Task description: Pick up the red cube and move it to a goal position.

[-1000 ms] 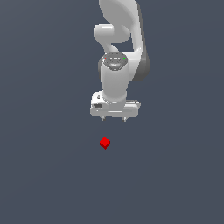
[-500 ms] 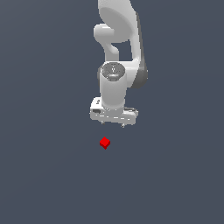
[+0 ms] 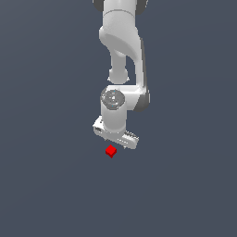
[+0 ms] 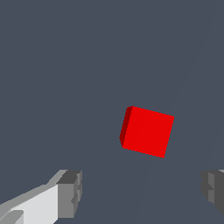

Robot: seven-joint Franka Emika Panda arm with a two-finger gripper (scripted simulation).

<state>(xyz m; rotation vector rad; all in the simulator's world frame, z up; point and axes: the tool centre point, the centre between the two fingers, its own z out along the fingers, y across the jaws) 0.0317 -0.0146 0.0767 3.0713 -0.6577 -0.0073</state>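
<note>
A: Why do we hold our white two-fingered pincer (image 4: 140,192) with its grey pads (image 4: 70,194) spread wide?

B: So they can straddle the tiny bright red plain-faced cube (image 4: 146,131), which lies just below and ahead of the pincer, untouched, on the dark grey floor (image 3: 46,185).

A: Its look?

B: Sharp-edged, and turned askew to the pads.

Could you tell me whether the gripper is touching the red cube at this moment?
Apart. The wrist view shows the red cube ahead of both fingertips, with bare floor between; the gripper is open.
</note>
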